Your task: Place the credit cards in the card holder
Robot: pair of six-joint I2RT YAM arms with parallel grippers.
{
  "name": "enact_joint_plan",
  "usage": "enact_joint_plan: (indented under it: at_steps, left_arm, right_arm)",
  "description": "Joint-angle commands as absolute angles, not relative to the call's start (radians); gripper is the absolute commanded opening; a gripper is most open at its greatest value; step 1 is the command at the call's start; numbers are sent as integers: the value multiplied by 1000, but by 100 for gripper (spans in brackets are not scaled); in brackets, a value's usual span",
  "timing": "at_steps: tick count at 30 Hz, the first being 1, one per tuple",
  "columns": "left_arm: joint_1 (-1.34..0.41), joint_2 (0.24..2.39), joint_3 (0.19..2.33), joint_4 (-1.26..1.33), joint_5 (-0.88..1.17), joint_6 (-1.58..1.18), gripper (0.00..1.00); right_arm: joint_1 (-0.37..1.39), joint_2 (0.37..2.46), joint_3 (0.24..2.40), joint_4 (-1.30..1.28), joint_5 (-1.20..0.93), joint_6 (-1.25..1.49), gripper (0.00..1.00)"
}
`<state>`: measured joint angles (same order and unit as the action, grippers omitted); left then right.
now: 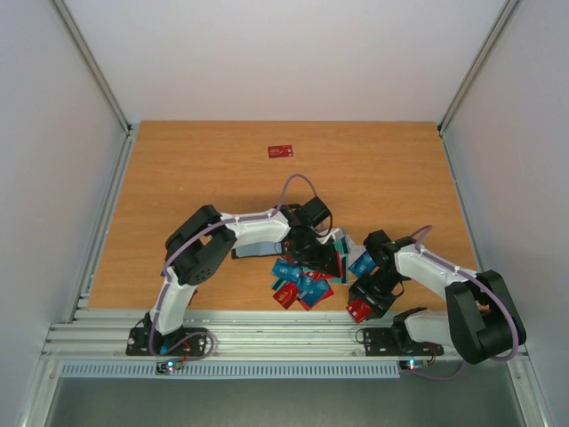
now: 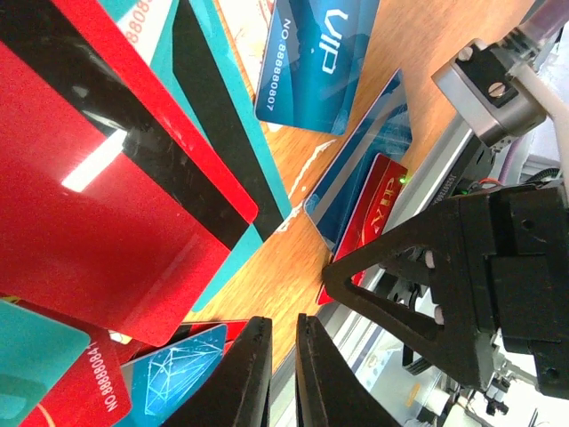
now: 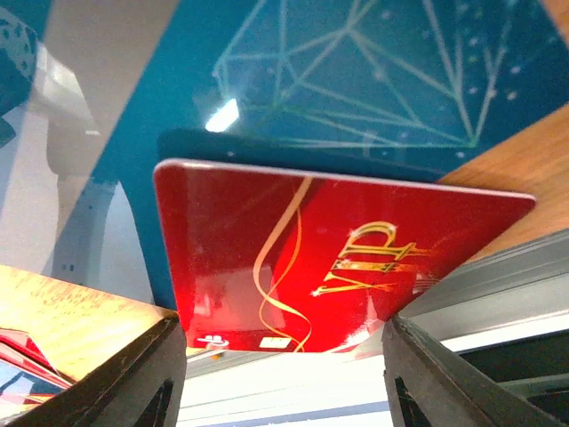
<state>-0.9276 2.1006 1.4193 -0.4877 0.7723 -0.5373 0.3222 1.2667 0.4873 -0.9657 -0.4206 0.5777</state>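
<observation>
White booth walls, wood-top table (image 1: 178,178). The credit cards (image 1: 300,286) are heaped at the near edge between the two arms, with one stray red card (image 1: 280,151) far centre, well apart. I can't pick out the card holder for sure: the dark shapes under the left wrist could be arm or case. The right gripper (image 3: 283,334) is spread wide, with a red VIP card (image 3: 338,249) lying flat just ahead of its fingertips and a teal diamond-print card (image 3: 373,89) beyond; nothing is pinched. The left gripper (image 2: 284,356) is nearly pressed together, thin gap, nothing in it, low over the heap beside a red stripe card (image 2: 98,231). Step looks like picking the red VIP card. It's thin and flat, right at the aluminium rail (image 3: 498,276). I'd nudge it to overhang the edge, pinch across its faces, close slowly, and avoid dragging the teal one along.
</observation>
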Motion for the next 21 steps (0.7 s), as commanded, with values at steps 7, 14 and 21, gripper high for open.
enact_joint_plan:
  at_steps: [7, 14, 21]
  left_arm:
    - [-923, 2059, 1393, -463, 802, -506, 11]
    - [-915, 2040, 1377, -468, 796, -496, 11]
    - [-904, 2024, 1358, -462, 792, -492, 11]
  right_arm:
    - [351, 1292, 506, -912, -350, 605, 54]
    - [386, 1344, 583, -902, -374, 559, 49]
    - [405, 1352, 609, -948, -344, 538, 57]
